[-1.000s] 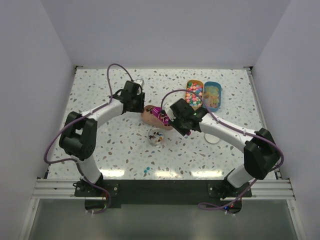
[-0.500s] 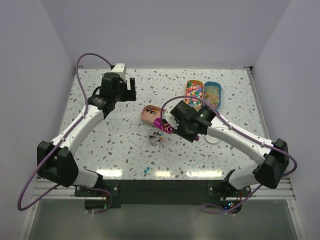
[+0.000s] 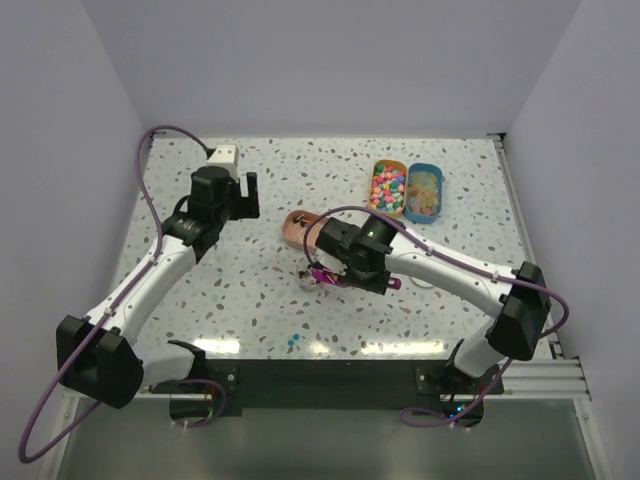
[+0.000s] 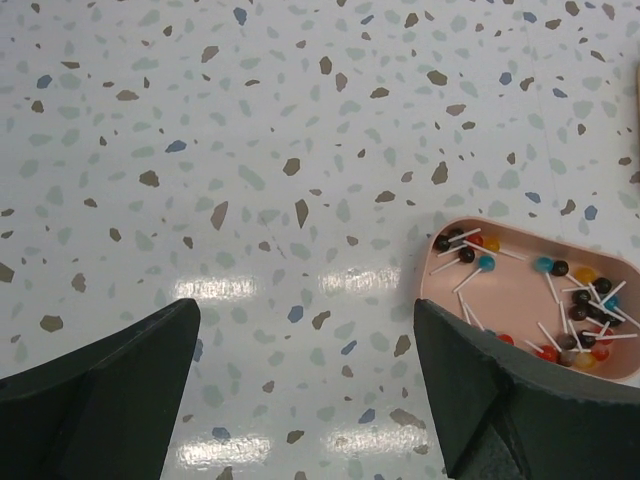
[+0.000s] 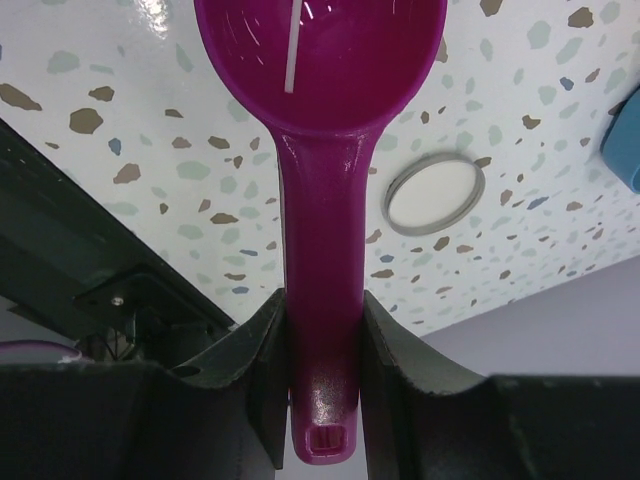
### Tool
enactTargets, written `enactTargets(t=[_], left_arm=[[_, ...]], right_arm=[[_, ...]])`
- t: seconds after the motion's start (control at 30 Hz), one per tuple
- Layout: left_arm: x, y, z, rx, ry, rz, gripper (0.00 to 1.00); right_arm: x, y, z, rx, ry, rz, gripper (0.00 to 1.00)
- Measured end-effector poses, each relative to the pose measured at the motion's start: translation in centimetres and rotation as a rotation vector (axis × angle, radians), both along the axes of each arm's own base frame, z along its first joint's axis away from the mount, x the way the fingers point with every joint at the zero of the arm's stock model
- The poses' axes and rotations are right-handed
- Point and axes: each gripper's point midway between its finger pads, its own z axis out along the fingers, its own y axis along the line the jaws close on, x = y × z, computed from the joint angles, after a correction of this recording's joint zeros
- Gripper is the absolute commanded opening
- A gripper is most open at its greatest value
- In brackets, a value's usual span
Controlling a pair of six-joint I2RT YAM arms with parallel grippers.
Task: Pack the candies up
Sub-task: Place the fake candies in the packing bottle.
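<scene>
Worktop: white terrazzo-speckled worktop (image 3: 240,295), closed in by pale walls.
Left arm: white-and-black left arm (image 3: 160,270) reaching out to the left of the pink tray. Its left tool (image 4: 305,335) hangs over bare worktop just left of that tray, jaws spread wide with nothing between them.
Right arm: white-and-black right arm (image 3: 450,265) stretched across on the near side of the pink tray. Its right tool (image 5: 322,320) is clamped on the scoop's handle.
Pink tray: shallow oblong pink plastic tray (image 4: 515,290), flat near the middle of the worktop.
Orange tray: oblong orange tray (image 3: 388,163), right of and behind the pink tray, full of bright pastel candies (image 3: 388,188).
Blue tray: oblong blue tray (image 3: 425,167), right of the pink tray, just right of the orange one, holding pale tan candies (image 3: 424,197).
Scoop: glossy purple plastic scoop (image 5: 320,150), its bowl just on the near side of the pink tray, with one thin white stick (image 5: 293,50) in it.
Cup: small clear cup (image 3: 308,268), just on the near side of the pink tray, mostly hidden under the scoop's bowl.
Lid: round white lid with a grey rim (image 5: 435,193), flat on the worktop, nearer and right of the pink tray.
Candies: tiny dark, red and brown candies (image 4: 575,310) on thin white sticks, loose inside the pink tray.
Stray bits: small blue specks (image 3: 292,341), well to the near side of the pink tray.
</scene>
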Motion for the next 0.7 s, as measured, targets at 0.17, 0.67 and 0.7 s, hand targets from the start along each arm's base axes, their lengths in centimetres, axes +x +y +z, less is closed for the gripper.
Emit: enactTargets(t=[0.17,0.67,0.7], left_arm=[[-0.1,0.6,-0.6,0.031,0.009,0.013,0.93],[-0.1,1.7,-0.7,0.087,0.000,0.042,0.94],[-0.1,1.7,-0.8,0.088,0.001,0.043,0.94]], right_arm=[[0.4,0.8,0.0,-0.060,-0.020,0.030,0.00],[1.4,2.3,0.2,-0.149,-0.120,0.077,0.00],[1.5,2.3,0.2,-0.151,-0.126,0.077,0.00]])
